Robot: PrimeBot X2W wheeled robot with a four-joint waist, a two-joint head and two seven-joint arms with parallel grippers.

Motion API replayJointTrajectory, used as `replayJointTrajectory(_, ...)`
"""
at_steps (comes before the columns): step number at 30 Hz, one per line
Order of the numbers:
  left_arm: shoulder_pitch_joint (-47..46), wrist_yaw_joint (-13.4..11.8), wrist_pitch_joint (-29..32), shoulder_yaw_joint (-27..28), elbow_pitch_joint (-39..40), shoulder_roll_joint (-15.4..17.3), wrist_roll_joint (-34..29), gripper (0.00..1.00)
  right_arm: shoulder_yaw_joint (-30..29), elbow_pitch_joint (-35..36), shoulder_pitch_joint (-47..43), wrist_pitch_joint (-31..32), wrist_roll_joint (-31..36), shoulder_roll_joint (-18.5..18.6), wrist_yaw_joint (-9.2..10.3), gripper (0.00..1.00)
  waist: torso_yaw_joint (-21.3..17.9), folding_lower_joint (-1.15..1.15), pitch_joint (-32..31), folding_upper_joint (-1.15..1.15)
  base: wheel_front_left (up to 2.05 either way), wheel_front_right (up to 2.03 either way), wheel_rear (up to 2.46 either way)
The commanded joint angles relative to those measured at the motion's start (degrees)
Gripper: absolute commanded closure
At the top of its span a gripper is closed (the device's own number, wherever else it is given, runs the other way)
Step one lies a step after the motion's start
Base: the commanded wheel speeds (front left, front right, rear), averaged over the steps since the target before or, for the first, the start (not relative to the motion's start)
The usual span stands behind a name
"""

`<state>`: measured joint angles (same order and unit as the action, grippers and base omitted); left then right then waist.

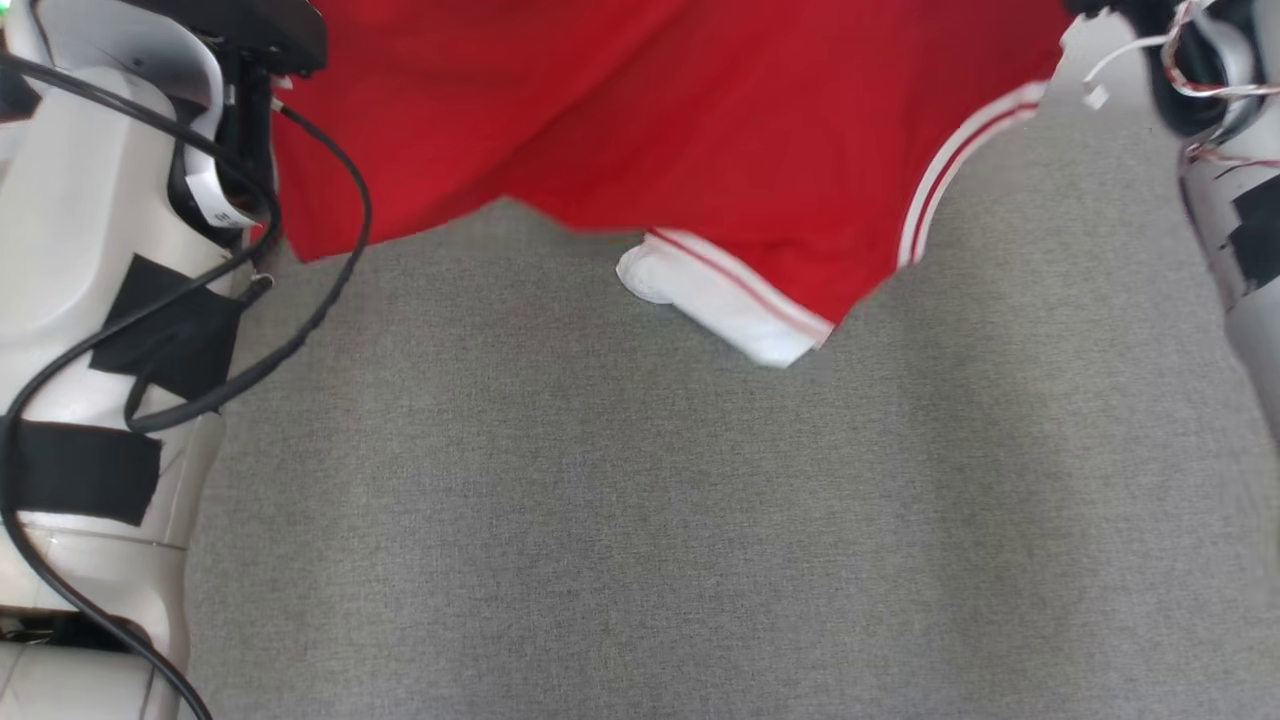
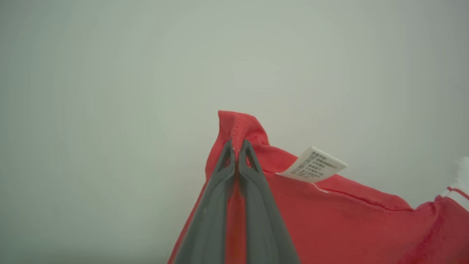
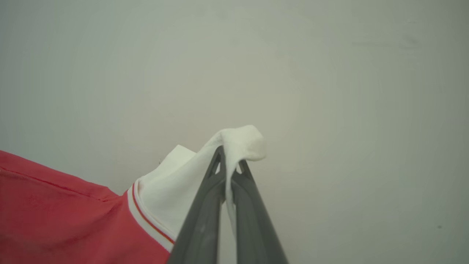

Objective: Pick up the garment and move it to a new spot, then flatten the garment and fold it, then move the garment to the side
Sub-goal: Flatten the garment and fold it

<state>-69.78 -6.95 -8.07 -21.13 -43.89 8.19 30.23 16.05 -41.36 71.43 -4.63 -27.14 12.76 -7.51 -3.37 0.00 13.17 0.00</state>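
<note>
A grey, finely woven cloth covers the desk (image 1: 640, 520), flat and evenly lit. In the left wrist view a plain, pale grey backdrop (image 2: 110, 73) is blurred and featureless. The right wrist view's backdrop (image 3: 348, 91) looks alike.

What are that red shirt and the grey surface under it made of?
Red garment with white striped trim: soft matte fabric, probably cotton or polyester knit; it drapes and bunches. Grey surface below: seemingly woven cloth, matte, with a fine speckled weave.
</note>
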Motion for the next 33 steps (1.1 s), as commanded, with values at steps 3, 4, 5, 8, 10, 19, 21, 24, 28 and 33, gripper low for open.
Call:
replayJointTrajectory(3,-1.1,0.7,-0.7,0.6,-0.6,-0.2,1.2,1.00,1.3,0.7,1.2,-2.2,-0.6,1.0,0.04,1.00,-0.4,0.00,-0.6,0.00,0.00,0.00,0.00)
replayJointTrajectory(4,-1.2,0.9,-0.6,0.7,-0.8,-0.3,1.5,1.00,1.8,0.6,1.2,-2.6,-0.7,1.2,0.04,1.00,-0.5,0.00,-0.6,0.00,0.00,0.00,0.00)
replayJointTrajectory(5,-1.2,0.9,-0.5,0.6,-1.0,-0.3,1.5,1.00,2.1,0.4,1.4,-2.8,-0.7,1.4,0.04,1.00,-0.6,0.00,-0.5,0.00,0.00,0.00,0.00)
replayJointTrajectory(8,-1.7,2.4,-0.1,-0.1,-1.3,0.0,1.7,1.00,3.4,-0.8,2.6,-2.7,1.0,2.1,0.04,1.00,-1.1,0.00,1.0,0.00,0.00,0.00,0.00)
replayJointTrajectory(10,-2.4,3.1,-0.2,-0.9,-1.6,0.6,0.7,1.00,4.5,-2.0,3.6,-2.7,2.8,2.2,0.04,1.00,-1.3,0.00,2.5,0.00,0.00,0.00,0.00)
replayJointTrajectory(19,-7.1,3.9,-3.8,-1.1,-3.4,-0.1,0.2,1.00,2.8,-7.5,10.1,-8.2,8.6,1.4,0.05,1.00,-1.2,0.00,10.3,0.00,0.00,0.00,0.00)
replayJointTrajectory(21,-8.4,4.2,-4.6,-0.8,-4.0,-0.3,0.4,1.00,1.6,-7.7,11.7,-9.4,10.3,1.2,0.05,1.00,-1.1,0.00,11.6,0.00,0.00,0.00,0.00)
replayJointTrajectory(24,-10.4,4.3,-6.0,-0.5,-4.6,0.0,-0.3,1.00,-1.2,-7.0,13.5,-10.4,12.7,0.5,0.05,1.00,-1.2,0.00,12.6,0.00,0.00,0.00,0.00)
replayJointTrajectory(28,-12.7,4.4,-6.9,0.4,-3.8,0.3,-1.0,1.00,-6.2,-1.6,14.5,-10.6,15.1,-0.4,0.06,1.00,-1.2,0.00,13.1,0.00,0.00,0.00,0.00)
replayJointTrajectory(33,-13.6,4.0,-7.2,4.1,2.4,0.7,-3.2,1.00,-12.7,9.9,11.3,-10.6,21.0,-2.7,0.05,1.00,-1.2,0.00,12.8,0.00,0.00,0.00,0.00)
